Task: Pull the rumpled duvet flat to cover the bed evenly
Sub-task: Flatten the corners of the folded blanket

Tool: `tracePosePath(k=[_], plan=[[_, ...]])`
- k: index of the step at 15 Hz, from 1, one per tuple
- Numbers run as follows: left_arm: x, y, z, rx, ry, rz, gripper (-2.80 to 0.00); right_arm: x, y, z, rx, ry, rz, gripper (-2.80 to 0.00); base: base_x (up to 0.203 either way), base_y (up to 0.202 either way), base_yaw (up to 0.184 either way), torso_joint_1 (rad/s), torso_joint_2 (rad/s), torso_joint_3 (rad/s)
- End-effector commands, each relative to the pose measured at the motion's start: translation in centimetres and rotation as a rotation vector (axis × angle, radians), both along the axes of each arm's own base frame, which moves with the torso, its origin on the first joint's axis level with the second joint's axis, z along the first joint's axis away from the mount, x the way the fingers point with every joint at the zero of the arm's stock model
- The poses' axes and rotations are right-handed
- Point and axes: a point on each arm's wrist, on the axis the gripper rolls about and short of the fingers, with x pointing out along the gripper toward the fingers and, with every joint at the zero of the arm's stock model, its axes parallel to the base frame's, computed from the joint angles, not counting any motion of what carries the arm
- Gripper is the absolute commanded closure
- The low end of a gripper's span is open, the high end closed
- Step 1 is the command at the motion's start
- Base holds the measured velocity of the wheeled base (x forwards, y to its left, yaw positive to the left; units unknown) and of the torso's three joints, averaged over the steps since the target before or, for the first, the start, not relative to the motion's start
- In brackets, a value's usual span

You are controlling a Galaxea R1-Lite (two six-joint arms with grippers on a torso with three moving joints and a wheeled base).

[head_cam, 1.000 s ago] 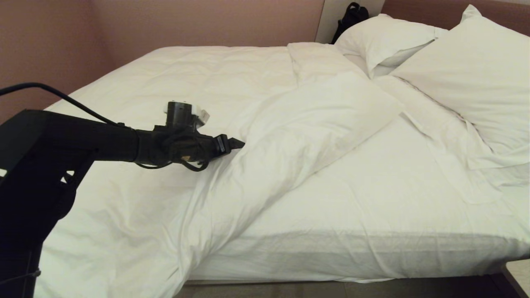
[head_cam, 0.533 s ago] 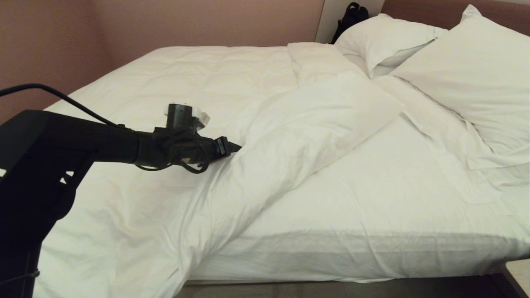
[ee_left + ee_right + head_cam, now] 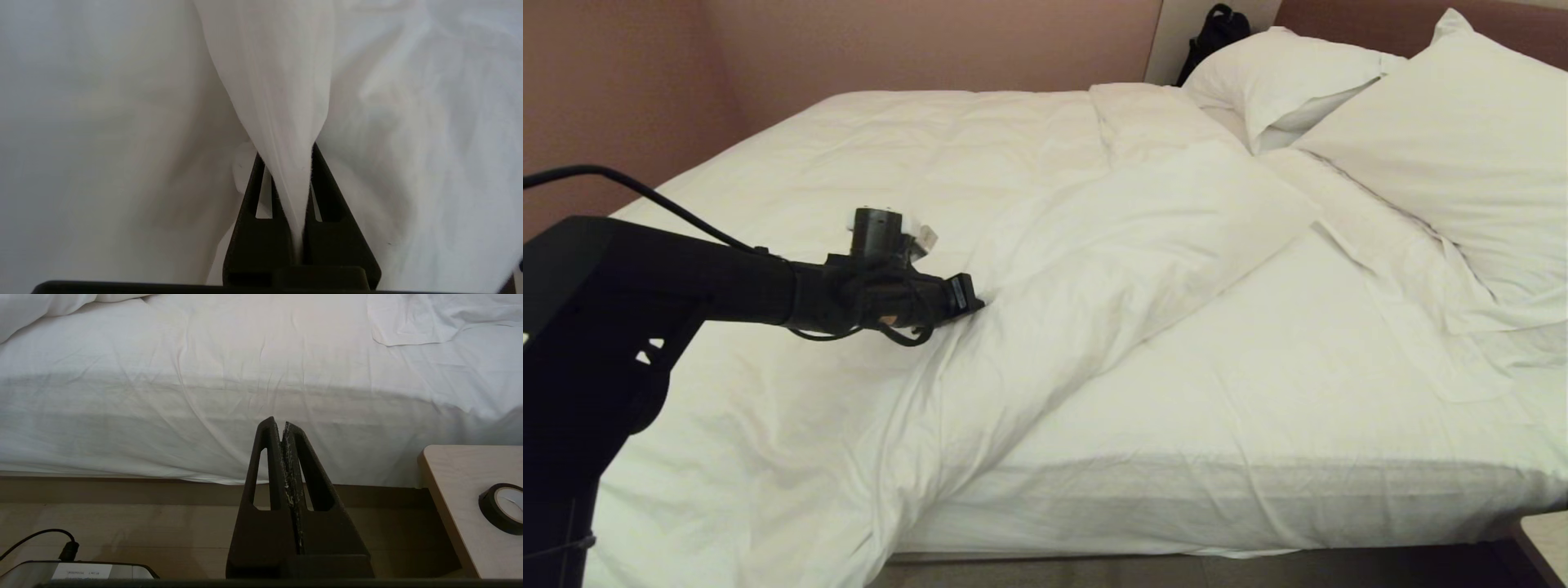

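Note:
The puffy white duvet [image 3: 915, 163] covers the left part of the bed, its near corner folded back in a thick diagonal flap [image 3: 1160, 237]. This leaves the white-sheeted mattress [image 3: 1258, 392] bare on the right. My left gripper [image 3: 978, 304] reaches level from the left to the flap's left edge. In the left wrist view this gripper [image 3: 286, 149] is shut on a pinched ridge of duvet [image 3: 269, 61] that rises between the fingers. My right gripper [image 3: 280, 421] is shut and empty, held low beside the bed and facing the mattress side.
Two plump pillows [image 3: 1445, 147] [image 3: 1282, 73] lie at the head, with a black bag [image 3: 1213, 33] behind them. A wooden bedside table [image 3: 461, 498] carrying a tape roll [image 3: 500, 506] stands at the right. A cabled device [image 3: 81, 571] sits on the floor near the bed base [image 3: 122, 490].
The left gripper's fingers have closed on the duvet fold, and the hand has sunk a little and drawn slightly back to the left. The right arm has not moved.

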Motion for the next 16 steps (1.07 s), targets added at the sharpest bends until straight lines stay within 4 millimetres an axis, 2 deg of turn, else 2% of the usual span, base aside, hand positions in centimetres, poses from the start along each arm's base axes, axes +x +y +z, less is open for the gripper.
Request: tracePosePath(k=[1, 2, 3, 4, 5, 7, 10, 13, 16], plan=[[-1.2, -0.5, 1.2, -0.005, -0.014, -0.019, 0.00, 0.0, 0.0, 0.0, -0.001, 0.002, 0.001, 0.00, 0.000, 0.000, 0.000, 0.000, 0.00, 0.000], [-1.5, -0.7, 1.2, -0.005, -0.012, -0.027, 0.00, 0.0, 0.0, 0.0, -0.001, 0.002, 0.001, 0.00, 0.000, 0.000, 0.000, 0.000, 0.00, 0.000], [-2.8, -1.3, 1.9, -0.006, -0.015, -0.049, 0.00, 0.0, 0.0, 0.0, -0.001, 0.002, 0.001, 0.00, 0.000, 0.000, 0.000, 0.000, 0.00, 0.000], [-4.8, -2.0, 3.2, -0.011, -0.026, -0.080, 0.00, 0.0, 0.0, 0.0, -0.001, 0.002, 0.001, 0.00, 0.000, 0.000, 0.000, 0.000, 0.00, 0.000], [-6.9, -2.7, 3.5, -0.006, -0.010, -0.116, 0.00, 0.0, 0.0, 0.0, -0.001, 0.002, 0.001, 0.00, 0.000, 0.000, 0.000, 0.000, 0.00, 0.000], [-11.4, -4.1, 3.2, 0.006, 0.025, -0.197, 0.00, 0.0, 0.0, 0.0, -0.001, 0.002, 0.001, 0.00, 0.000, 0.000, 0.000, 0.000, 0.00, 0.000], [-16.1, -5.3, 2.9, 0.003, 0.011, -0.293, 0.00, 0.0, 0.0, 0.0, -0.001, 0.002, 0.001, 0.00, 0.000, 0.000, 0.000, 0.000, 0.00, 0.000], [-18.5, -5.4, 1.3, 0.032, 0.052, -0.344, 0.00, 0.0, 0.0, 0.0, -0.001, 0.002, 0.001, 0.00, 0.000, 0.000, 0.000, 0.000, 0.00, 0.000], [-19.7, -5.7, -1.6, 0.085, 0.130, -0.379, 0.00, 0.0, 0.0, 0.0, -0.001, 0.002, 0.001, 0.00, 0.000, 0.000, 0.000, 0.000, 0.00, 0.000]])
